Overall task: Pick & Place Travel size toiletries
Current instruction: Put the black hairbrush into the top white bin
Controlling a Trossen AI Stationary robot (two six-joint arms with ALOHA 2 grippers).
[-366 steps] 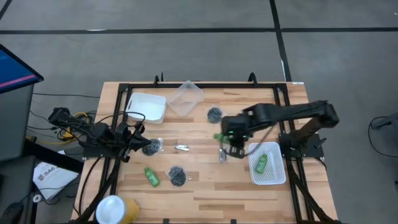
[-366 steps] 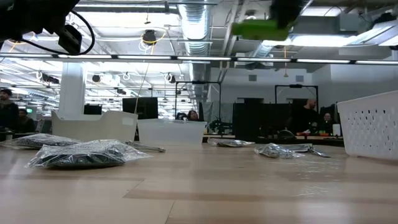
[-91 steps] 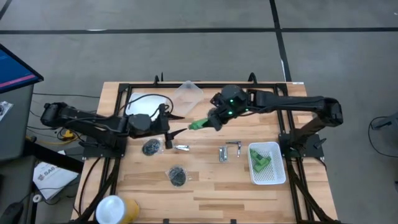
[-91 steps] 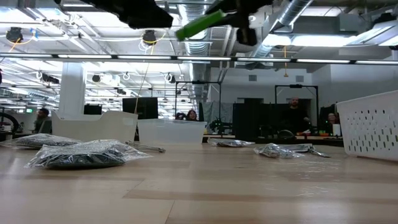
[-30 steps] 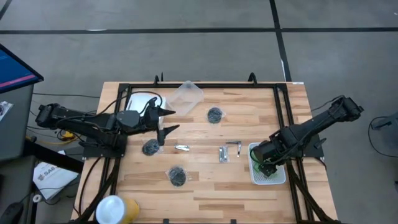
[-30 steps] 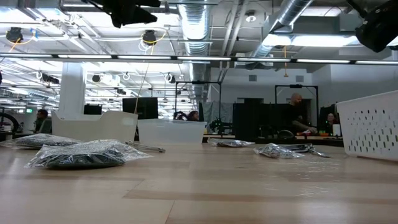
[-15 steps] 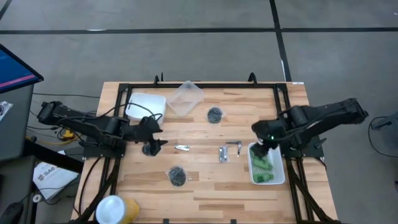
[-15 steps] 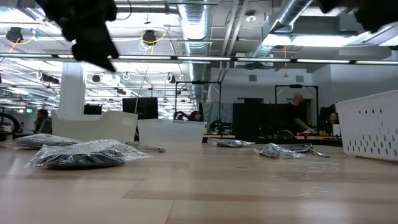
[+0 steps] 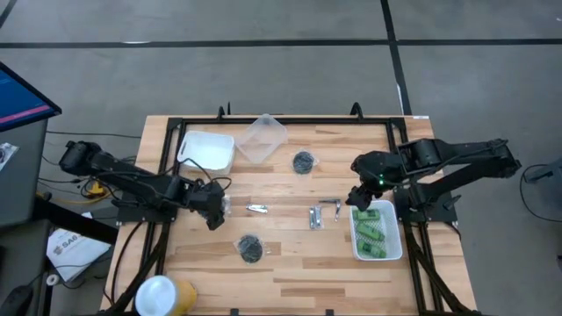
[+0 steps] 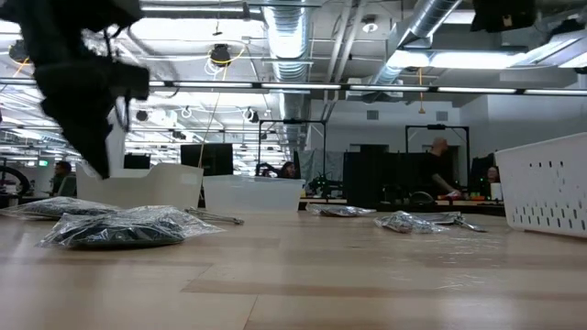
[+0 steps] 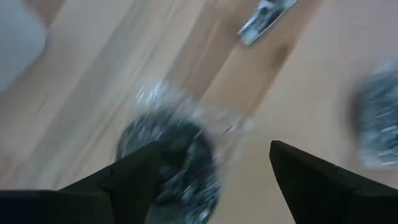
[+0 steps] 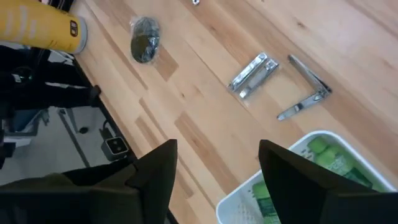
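Green bottles [image 9: 374,230] lie in the white basket [image 9: 357,247] at the table's right. A wrapped grey jar [image 11: 171,158] sits under the left gripper [image 11: 208,171], fingers spread around it. The right gripper [image 9: 358,195], released, hovers beside the basket, near silver tools [image 12: 254,75].

Two dark arms [image 9: 132,180], black cables

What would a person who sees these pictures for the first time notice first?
Probably the bright green bottles lying in the white mesh basket at the table's right side, with the open right gripper just above the basket's far-left corner. Next, the open left gripper low over a dark grey jar in clear wrap at the left side, and the silver grooming tools in the middle.
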